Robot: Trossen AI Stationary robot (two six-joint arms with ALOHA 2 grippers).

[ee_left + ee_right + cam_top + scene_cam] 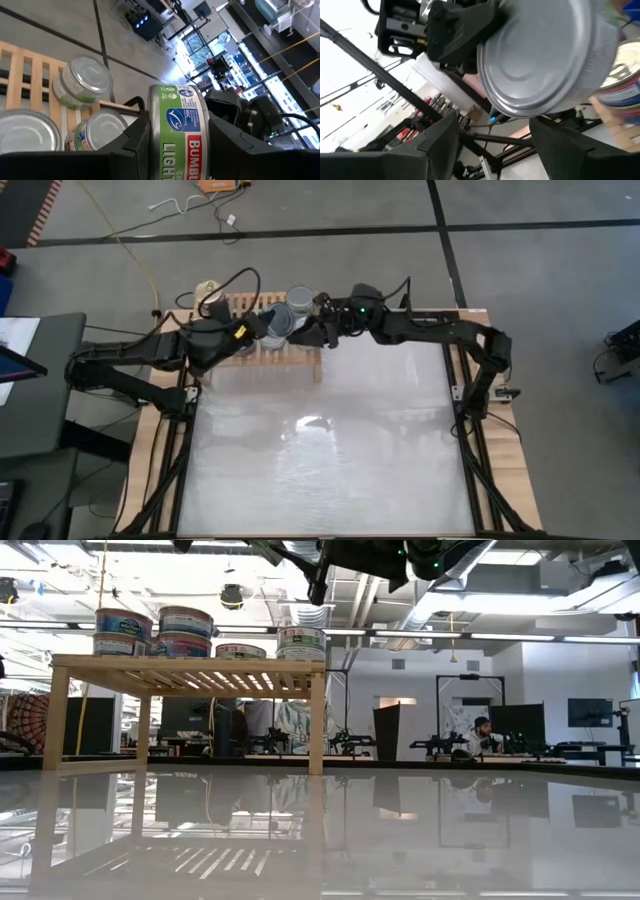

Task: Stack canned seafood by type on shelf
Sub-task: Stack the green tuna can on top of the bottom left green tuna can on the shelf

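The light-wood shelf [292, 358] [190, 675] stands at the table's far left. Several tins rest on its slats: blue-labelled ones [125, 630] [185, 632] in short stacks and a green-labelled stack [302, 643] at its right end. My left gripper [268, 330] [177, 127] hovers above the shelf, shut on a green-labelled tin [180, 125] [280, 320]. My right gripper [320, 330] [495, 125] faces it from the right, open. Its fingers stand just short of that tin's silver end [545, 55]. My left gripper pinches the green-labelled tin between its two fingers [137, 142], which seem to lie on its two flat ends. The label wall [175, 107] shows between them and reaches past the fingertips. The fingers come in about level from the table's left. The tin is lifted clear above the shelf.
Silver-topped tins [82, 80] [25, 132] sit on the slats right below the held one. The white tabletop [320, 440] stretches toward the near edge in front of the shelf. Cables lie on the floor beyond the far edge. A person [483, 735] sits far off in the room.
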